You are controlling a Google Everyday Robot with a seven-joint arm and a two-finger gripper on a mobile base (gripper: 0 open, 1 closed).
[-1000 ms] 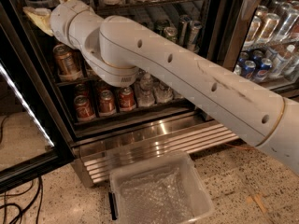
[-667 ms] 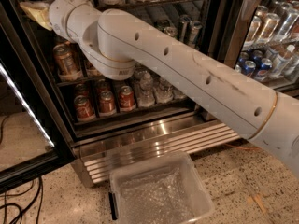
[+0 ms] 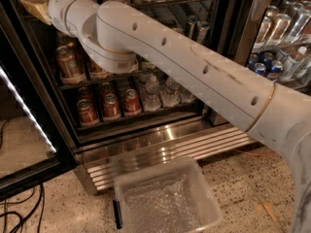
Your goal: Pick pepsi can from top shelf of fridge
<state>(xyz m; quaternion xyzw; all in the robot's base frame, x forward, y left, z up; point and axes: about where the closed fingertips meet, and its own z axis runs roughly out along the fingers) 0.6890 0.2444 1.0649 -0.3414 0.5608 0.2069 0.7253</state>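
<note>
High at upper left of the fridge, gripper, grip state impossible to tell; pepsi can likely among the blue cans in view.

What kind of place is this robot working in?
Likely a snack area or shop: a glass-door display fridge stocked with drink cans, more racks of bottles at right. The robot's tool is at the fridge's upper left.

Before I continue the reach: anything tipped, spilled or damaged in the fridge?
Nothing stands out. The cans stand upright on the shelves; the end effector is high at the fridge's left.
</note>
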